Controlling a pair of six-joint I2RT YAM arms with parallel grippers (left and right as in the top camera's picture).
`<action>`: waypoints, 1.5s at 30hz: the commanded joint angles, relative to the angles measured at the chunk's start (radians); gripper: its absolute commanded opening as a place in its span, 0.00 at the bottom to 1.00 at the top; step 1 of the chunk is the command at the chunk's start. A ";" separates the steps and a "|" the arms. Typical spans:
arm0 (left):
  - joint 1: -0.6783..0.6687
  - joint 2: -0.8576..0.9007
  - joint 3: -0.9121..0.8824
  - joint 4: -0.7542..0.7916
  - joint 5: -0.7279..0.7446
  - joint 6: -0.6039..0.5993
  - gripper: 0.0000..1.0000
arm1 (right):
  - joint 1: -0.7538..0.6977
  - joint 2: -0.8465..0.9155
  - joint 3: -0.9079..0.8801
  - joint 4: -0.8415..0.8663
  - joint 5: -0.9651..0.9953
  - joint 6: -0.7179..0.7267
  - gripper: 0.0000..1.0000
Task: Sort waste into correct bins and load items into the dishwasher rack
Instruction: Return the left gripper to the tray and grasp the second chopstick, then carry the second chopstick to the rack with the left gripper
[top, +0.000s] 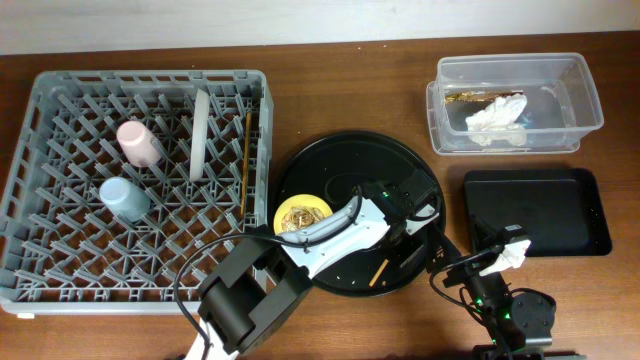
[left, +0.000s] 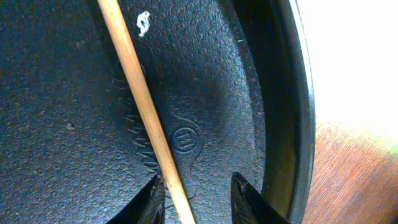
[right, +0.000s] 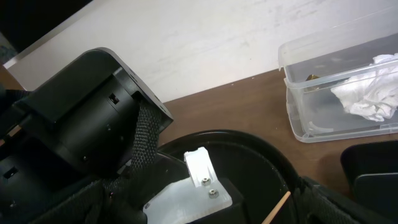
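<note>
Wooden chopstick (left: 143, 106) lies within parted left gripper (left: 198, 202); ends cropped.

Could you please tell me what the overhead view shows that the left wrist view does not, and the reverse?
Only overhead: the dishwasher rack holding the pink cup, blue cup, upright plate and one chopstick; the yellow bowl; the clear tub; the black rectangular tray. Only left wrist: the left gripper, open, straddling the second chopstick, plus a white crumb. Both: the round black tray with that chopstick lying on it.
</note>
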 joint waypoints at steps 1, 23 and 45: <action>0.001 0.024 -0.009 0.007 -0.087 -0.002 0.33 | 0.000 -0.008 -0.005 -0.005 -0.016 0.005 0.99; 0.023 0.081 0.355 -0.235 -0.102 -0.003 0.01 | 0.000 -0.008 -0.005 -0.005 -0.016 0.005 0.99; 0.714 0.090 0.641 -0.562 -0.280 -0.029 0.01 | 0.000 -0.007 -0.005 -0.005 -0.016 0.005 0.99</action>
